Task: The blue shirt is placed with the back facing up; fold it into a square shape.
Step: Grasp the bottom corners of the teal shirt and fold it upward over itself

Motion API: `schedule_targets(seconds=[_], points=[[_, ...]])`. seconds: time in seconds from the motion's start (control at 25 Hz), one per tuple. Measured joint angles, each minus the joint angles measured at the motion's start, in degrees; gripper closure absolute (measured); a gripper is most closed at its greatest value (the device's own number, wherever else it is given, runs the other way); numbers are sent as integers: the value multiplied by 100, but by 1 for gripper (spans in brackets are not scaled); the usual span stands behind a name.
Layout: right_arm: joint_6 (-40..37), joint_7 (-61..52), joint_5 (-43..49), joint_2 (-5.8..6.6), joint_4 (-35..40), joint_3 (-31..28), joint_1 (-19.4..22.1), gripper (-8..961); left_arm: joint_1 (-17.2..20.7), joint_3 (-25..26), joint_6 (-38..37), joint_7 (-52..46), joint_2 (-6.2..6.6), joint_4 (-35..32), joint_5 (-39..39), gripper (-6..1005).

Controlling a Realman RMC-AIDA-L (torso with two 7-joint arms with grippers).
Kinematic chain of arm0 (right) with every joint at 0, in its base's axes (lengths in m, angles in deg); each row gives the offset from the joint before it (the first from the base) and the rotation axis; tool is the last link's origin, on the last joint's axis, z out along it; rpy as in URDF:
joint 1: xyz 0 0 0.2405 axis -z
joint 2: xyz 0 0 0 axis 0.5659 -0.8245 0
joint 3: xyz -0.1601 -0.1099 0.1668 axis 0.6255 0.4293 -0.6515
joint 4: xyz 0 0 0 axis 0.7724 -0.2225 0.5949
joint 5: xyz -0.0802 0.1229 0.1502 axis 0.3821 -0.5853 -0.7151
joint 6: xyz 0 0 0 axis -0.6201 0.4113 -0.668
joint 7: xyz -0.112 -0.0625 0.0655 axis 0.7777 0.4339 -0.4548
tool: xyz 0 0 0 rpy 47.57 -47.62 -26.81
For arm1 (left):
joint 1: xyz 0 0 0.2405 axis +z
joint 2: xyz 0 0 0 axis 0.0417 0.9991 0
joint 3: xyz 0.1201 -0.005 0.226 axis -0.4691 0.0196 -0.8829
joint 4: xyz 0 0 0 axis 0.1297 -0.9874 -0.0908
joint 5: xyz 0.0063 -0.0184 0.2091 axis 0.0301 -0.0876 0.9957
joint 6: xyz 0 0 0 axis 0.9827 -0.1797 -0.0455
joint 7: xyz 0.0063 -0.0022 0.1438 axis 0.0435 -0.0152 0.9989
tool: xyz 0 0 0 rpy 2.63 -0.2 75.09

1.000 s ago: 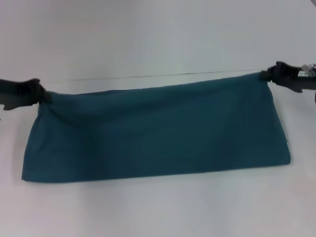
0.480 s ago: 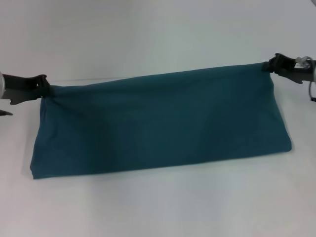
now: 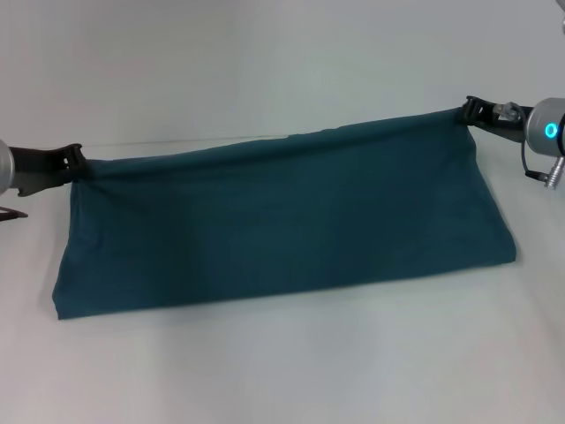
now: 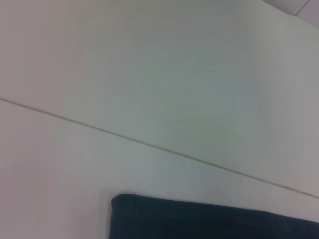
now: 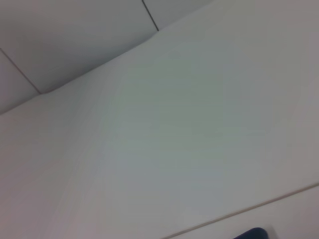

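Observation:
The blue shirt (image 3: pixel 282 221) is a long dark teal band stretched between both arms, its plain side showing. Its upper edge is lifted and taut, while its lower fold rests on the white table (image 3: pixel 282 371). My left gripper (image 3: pixel 78 161) is shut on the shirt's upper left corner, and my right gripper (image 3: pixel 468 110) is shut on the upper right corner, a little higher. In the left wrist view a dark strip of the shirt (image 4: pixel 209 221) shows; the right wrist view catches only a sliver of the shirt (image 5: pixel 251 233).
A thin seam line (image 3: pixel 221 139) runs across the white table behind the shirt. Bare table surface lies in front of the shirt's lower fold.
Both grippers have drawn back and slightly downward with the shirt's top edge. The cloth's lower fold slid slightly back, most at its right end, and the band stands lower.

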Motion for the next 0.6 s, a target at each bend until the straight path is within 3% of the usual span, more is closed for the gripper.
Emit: schedule_targets(seconds=[0.32, 0.56, 0.6], points=[[19, 2, 1, 0, -20, 136, -29, 858, 8, 0, 51, 48, -13, -6, -36, 966], [34, -45, 0, 180, -157, 169, -44, 856, 54, 47, 288, 29, -83, -78, -45, 939], [34, -45, 0, 180, -157, 169, -44, 811, 61, 52, 307, 21, -86, -80, -45, 911]])
